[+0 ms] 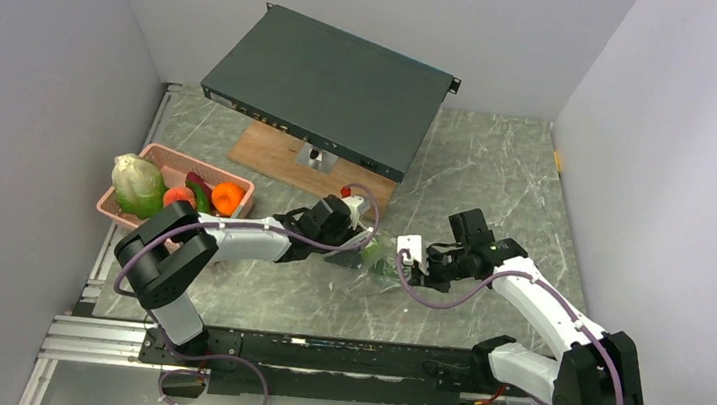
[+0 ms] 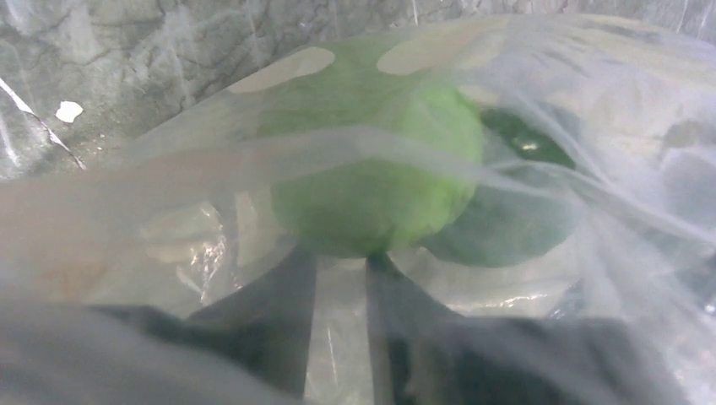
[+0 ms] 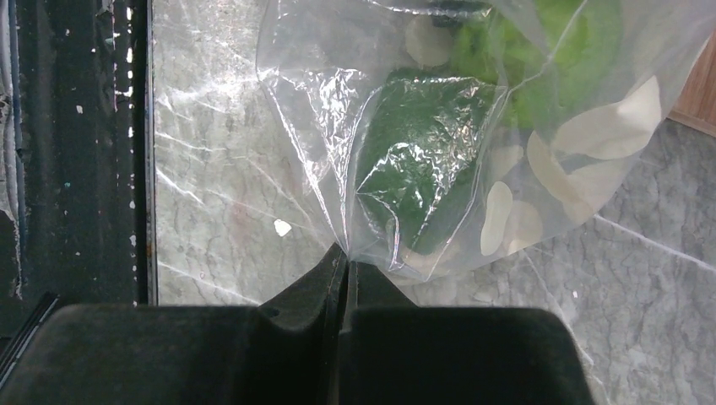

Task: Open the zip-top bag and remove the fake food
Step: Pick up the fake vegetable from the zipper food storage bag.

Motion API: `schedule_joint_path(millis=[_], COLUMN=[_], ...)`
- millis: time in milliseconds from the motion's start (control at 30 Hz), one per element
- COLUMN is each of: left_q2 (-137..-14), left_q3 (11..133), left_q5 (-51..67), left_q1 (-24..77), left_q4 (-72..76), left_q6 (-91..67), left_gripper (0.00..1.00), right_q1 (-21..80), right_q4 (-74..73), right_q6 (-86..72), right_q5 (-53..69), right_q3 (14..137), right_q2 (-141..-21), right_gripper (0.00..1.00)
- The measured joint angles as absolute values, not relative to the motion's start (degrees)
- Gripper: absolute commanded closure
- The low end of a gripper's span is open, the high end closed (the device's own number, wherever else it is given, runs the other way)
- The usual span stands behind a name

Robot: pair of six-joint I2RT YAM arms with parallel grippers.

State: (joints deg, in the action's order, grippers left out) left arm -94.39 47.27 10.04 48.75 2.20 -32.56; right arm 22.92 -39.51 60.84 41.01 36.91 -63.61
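Note:
The clear zip-top bag (image 1: 380, 262) lies on the marble table between my two grippers. My left gripper (image 1: 362, 246) is at the bag's left end. In the left wrist view its two dark fingers (image 2: 279, 312) show through film, a narrow gap apart, tips (image 2: 342, 257) against a light green fake fruit (image 2: 371, 169) with a dark green piece (image 2: 507, 228) beside it. My right gripper (image 1: 409, 258) is shut on a bunched edge of the bag (image 3: 321, 110), jaws (image 3: 346, 253) pressed together. A dark green piece (image 3: 418, 160) and a light green one (image 3: 549, 51) show inside.
A pink mesh basket (image 1: 200, 165) at the left holds a pale leafy head (image 1: 138, 184), an orange piece (image 1: 227, 197) and red and green pieces. A black flat device (image 1: 332, 84) rests on a wooden board (image 1: 269, 153) at the back. Grey walls stand on both sides.

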Motion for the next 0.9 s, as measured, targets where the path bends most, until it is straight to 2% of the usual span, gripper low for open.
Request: schedule_joint_path(millis=[100, 133, 233, 300, 367, 533, 900], left_q2=[-94.21, -94.06, -92.40, -90.50, -88.14, -86.15, -93.67], left_q3=[47.27, 47.27, 47.07, 46.61, 45.56, 44.69, 52.86], left_q5=[9.17, 9.15, 9.06, 9.02, 8.97, 8.95, 5.82], left_q1=[48.84, 48.84, 48.84, 48.84, 48.84, 48.84, 48.84], left_q4=[1.91, 1.85, 1.23, 1.13, 1.56, 3.16, -0.64], left_q6=[-32.51, -32.38, -32.32, -32.10, -32.29, -32.69, -34.72], left_gripper=[0.74, 0.68, 0.36, 0.26, 0.22, 0.20, 0.14], right_q1=[22.55, 22.46, 21.80, 21.45, 21.32, 21.30, 21.32], right_q4=[-39.33, -39.33, -39.16, -39.13, -39.11, -39.13, -39.13], right_q6=[60.45, 60.38, 60.20, 60.18, 60.10, 59.99, 59.96], right_q5=[41.01, 41.04, 41.04, 41.06, 41.17, 41.58, 42.52], right_q3=[36.77, 36.75, 36.38, 36.16, 35.99, 35.88, 35.86], right_q2=[-63.59, -63.53, -62.85, -62.50, -62.39, -62.17, -62.13], right_gripper=[1.00, 1.00, 1.00, 1.00, 1.00, 1.00, 1.00])
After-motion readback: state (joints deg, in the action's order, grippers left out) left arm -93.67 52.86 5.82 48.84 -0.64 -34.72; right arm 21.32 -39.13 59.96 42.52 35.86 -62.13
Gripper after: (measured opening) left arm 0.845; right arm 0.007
